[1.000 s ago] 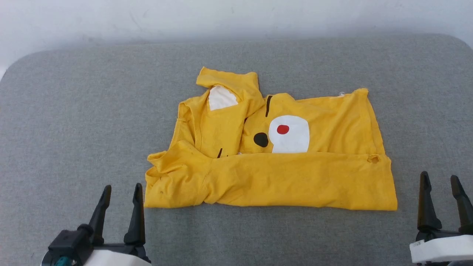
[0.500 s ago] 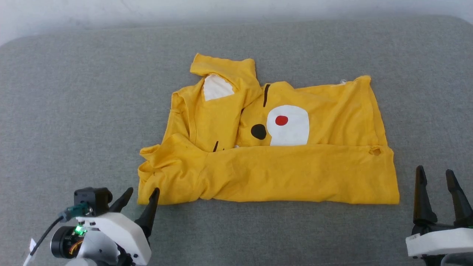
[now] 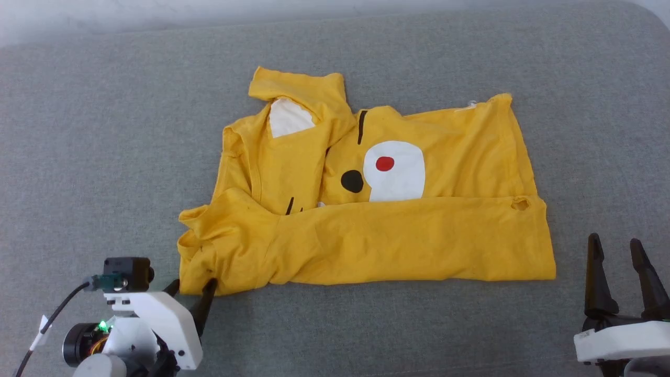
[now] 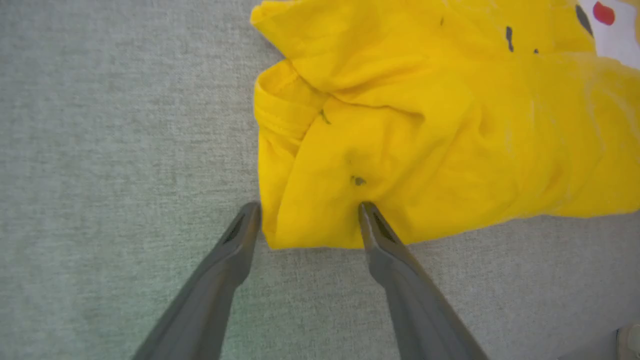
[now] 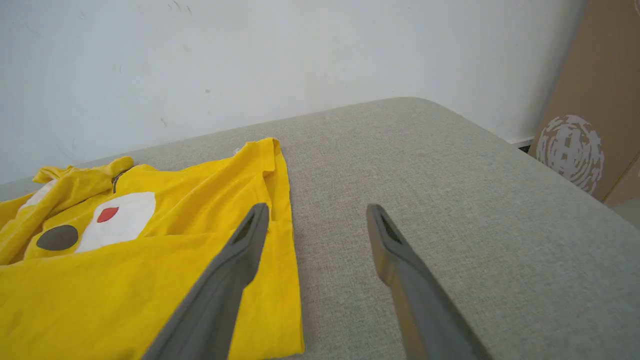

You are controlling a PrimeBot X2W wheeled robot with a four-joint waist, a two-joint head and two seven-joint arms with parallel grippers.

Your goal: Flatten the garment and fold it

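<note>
The garment [image 3: 377, 235] is a mustard-yellow T-shirt lying crumpled and partly folded on the grey padded table [image 3: 104, 157], its near part turned up over the front print of white patches, a red dot and black marks. My left gripper [image 3: 192, 287] is open, tilted down at the shirt's near-left corner; in the left wrist view the garment [image 4: 425, 130] corner lies between the two open fingertips of the left gripper [image 4: 309, 207]. My right gripper [image 3: 615, 243] is open, pointing level forward, just right of the shirt's near-right corner. The right wrist view shows the garment [image 5: 125, 240] left of the right gripper [image 5: 317, 210].
A white wall [image 5: 250, 50] rises behind the table's far edge. A brown cardboard box [image 5: 590, 125] with a white round print stands beyond the table's right end. Bare grey fabric surrounds the shirt on all sides.
My left gripper has tipped forward and down and reached the shirt's near-left corner. The head camera has tilted, shifting the whole picture. The right gripper stays put.
</note>
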